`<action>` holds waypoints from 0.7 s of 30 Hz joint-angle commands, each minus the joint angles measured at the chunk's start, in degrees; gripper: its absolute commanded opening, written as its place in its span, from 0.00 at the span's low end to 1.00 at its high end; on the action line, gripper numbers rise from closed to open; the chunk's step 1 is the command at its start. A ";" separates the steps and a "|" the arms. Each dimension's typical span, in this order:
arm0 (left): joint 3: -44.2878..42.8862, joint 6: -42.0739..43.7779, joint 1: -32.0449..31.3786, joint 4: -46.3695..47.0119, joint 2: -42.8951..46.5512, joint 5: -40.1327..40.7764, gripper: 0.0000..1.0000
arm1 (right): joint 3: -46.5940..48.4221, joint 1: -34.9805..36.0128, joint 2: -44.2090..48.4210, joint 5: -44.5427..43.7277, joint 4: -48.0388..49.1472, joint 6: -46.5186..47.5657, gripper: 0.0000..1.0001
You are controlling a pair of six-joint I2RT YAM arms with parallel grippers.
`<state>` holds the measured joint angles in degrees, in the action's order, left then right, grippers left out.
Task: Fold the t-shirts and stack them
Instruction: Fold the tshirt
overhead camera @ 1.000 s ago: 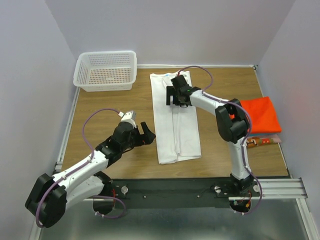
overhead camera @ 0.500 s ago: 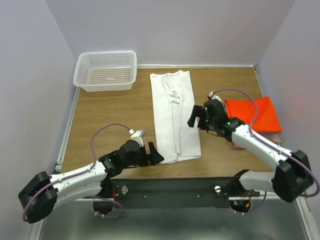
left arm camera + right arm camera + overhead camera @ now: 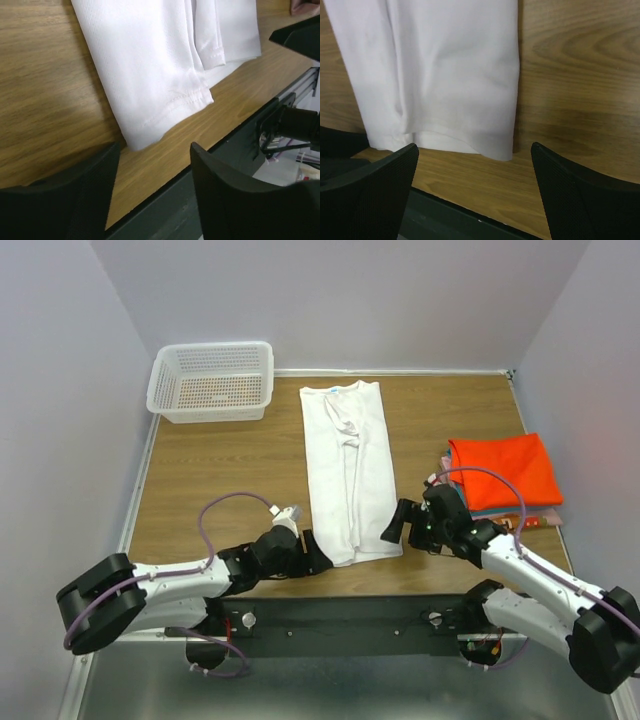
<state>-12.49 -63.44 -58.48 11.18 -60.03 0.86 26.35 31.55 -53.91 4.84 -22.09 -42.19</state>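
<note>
On the wooden table [image 3: 220,470] the white t-shirt [image 3: 350,475] lies in the middle as a long strip; the left gripper [image 3: 318,558] and right gripper [image 3: 398,527], jaws apart, flank its near hem; the next move, likely, is pinching both corners for the cross fold.

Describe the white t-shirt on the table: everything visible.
The white t-shirt is thin, soft cloth, folded lengthwise into a long strip, collar at the far end, stitched hem at the near end. It lies flat on the wooden table. The open left gripper and right gripper sit at its near corners, not gripping.
</note>
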 commanded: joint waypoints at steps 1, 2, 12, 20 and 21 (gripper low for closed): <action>-1.13 -0.81 -0.58 -0.98 -5.44 3.79 0.55 | -2.70 0.18 -2.69 2.54 0.03 -1.84 0.99; -1.83 -0.72 -0.58 -1.07 -7.19 3.71 0.50 | -2.79 0.18 -3.30 2.89 0.03 -1.93 0.98; -4.65 -0.54 -0.85 -2.65 -12.39 4.76 0.00 | -4.02 0.18 -4.98 3.68 0.11 -2.98 0.62; -2.46 -1.51 -1.02 -5.20 -7.65 3.54 0.00 | -4.29 0.18 -6.91 5.34 0.11 -2.63 0.07; -2.02 -1.77 -1.20 -6.07 -5.64 2.40 0.00 | -4.98 0.18 -5.43 7.70 0.11 -2.54 0.00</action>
<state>-16.64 -64.82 -59.02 10.35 -69.08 2.96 23.03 31.53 -60.53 8.47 -21.23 -44.95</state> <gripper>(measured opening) 0.010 0.057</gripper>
